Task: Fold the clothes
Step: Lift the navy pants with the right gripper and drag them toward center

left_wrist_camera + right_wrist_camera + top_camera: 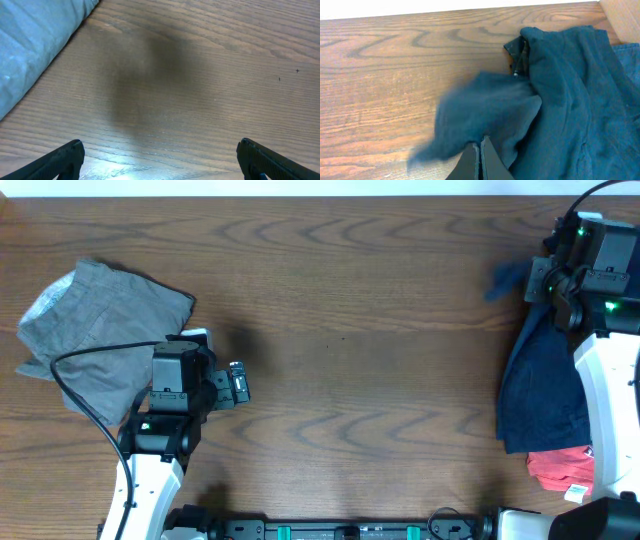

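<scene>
A grey garment (95, 330) lies folded at the left of the table; its edge shows in the left wrist view (35, 40). My left gripper (238, 383) is open and empty over bare wood just right of it, jaws wide apart (160, 160). A dark navy garment (540, 390) lies bunched at the right edge. My right gripper (545, 280) is shut on a fold of this navy cloth (485, 115), fingertips pressed together (480, 142), and lifts a blurred flap (505, 280) of it. A red garment (560, 470) lies partly under the navy one.
The wooden table (360, 350) stretches between the two arms. Its far edge (445, 11) runs close behind the navy cloth. A black cable (85, 380) loops over the grey garment. The right arm's white body (610, 380) covers part of the navy pile.
</scene>
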### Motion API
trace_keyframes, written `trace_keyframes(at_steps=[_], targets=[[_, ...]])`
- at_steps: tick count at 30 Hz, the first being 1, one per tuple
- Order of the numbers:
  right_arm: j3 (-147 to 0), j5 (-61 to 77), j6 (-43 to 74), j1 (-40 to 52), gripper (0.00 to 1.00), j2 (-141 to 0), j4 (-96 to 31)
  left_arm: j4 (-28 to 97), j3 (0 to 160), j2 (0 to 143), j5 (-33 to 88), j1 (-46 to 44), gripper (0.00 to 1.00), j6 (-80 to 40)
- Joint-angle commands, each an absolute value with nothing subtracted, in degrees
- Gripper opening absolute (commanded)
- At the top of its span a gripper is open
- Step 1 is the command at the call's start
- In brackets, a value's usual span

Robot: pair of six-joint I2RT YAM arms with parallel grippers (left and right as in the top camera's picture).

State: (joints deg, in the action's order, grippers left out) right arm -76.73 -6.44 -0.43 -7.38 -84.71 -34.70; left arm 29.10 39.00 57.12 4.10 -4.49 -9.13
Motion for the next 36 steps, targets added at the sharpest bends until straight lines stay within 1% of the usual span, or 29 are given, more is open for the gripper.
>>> trace_keyframes(at_steps=[1,3,4,5,6,7,11,15,18,25,26,28,29,32,33,35,36], targets=[[-76.86,-5.52,0.16,-7.33,0.01,-84.23,-34.35,29.08,40.25,57.12,4.1,-4.14,0.98,-8.82],[-76.86,-5.23,0.12,-7.2,0.01,-84.27,-34.92,29.08,40.25,57.12,4.1,-4.14,0.98,-8.82],[-76.86,-4.82,-0.16,-7.16,0.06,-84.33,-35.62,29.08,40.25,57.12,4.1,-4.14,0.98,-8.82],[-76.79,-4.47,-0.56,-7.16,0.21,-84.42,-36.38,29.08,40.25,57.12,4.1,-4.14,0.98,-8.82],[-76.71,-4.64,-1.15,-7.16,0.42,-84.66,-37.28,29.08,40.25,57.12,4.1,-4.14,0.98,-8.82],[-76.58,-5.67,-1.39,-7.25,0.48,-85.01,-38.22,29.08,40.25,57.12,4.1,-4.14,0.98,-8.82],[-75.96,-9.43,0.51,-7.55,0.5,-87.72,-41.25,29.1,40.25,57.12,4.1,-4.14,0.98,-8.82],[-75.94,-7.51,2.44,-7.42,0.54,-91.9,-43.57,29.08,40.25,57.12,4.1,-4.14,0.98,-8.82],[-75.94,-5.5,3.46,-7.18,0.55,-95.92,-44.53,29.1,40.25,57.12,4.1,-4.14,0.98,-8.82],[-75.94,-5.85,7.35,-6.24,0.53,-106.19,-45.87,29.1,40.25,57.12,4.1,-4.14,0.98,-8.82],[-75.94,-6.15,7.99,-6.26,0.5,-107.44,-45.87,29.1,40.25,57.12,4.1,-4.14,0.98,-8.82],[-75.94,-8.01,9.69,-6.26,0.38,-109.75,-46.0,29.1,40.25,57.12,4.1,-4.14,0.98,-8.82],[-75.94,-9.37,10.87,-6.33,0.35,-110.78,-46.15,29.1,40.25,57.12,4.1,-4.14,0.98,-8.82],[-75.94,-10.68,11.99,-6.37,0.34,-112.64,-46.48,29.1,40.25,57.12,4.1,-4.14,0.98,-8.82],[-75.94,-10.7,11.97,-6.37,0.3,-113.06,-46.57,29.1,40.25,57.12,4.1,-4.14,0.98,-8.82],[-75.94,-10.68,12.03,-6.37,0.01,-113.32,-47.27,29.08,40.25,57.12,4.1,-4.14,0.98,-8.82],[-75.94,-10.37,12.05,-6.37,0.01,-113.25,-47.51,29.1,40.25,57.12,4.1,-4.14,0.98,-8.82]])
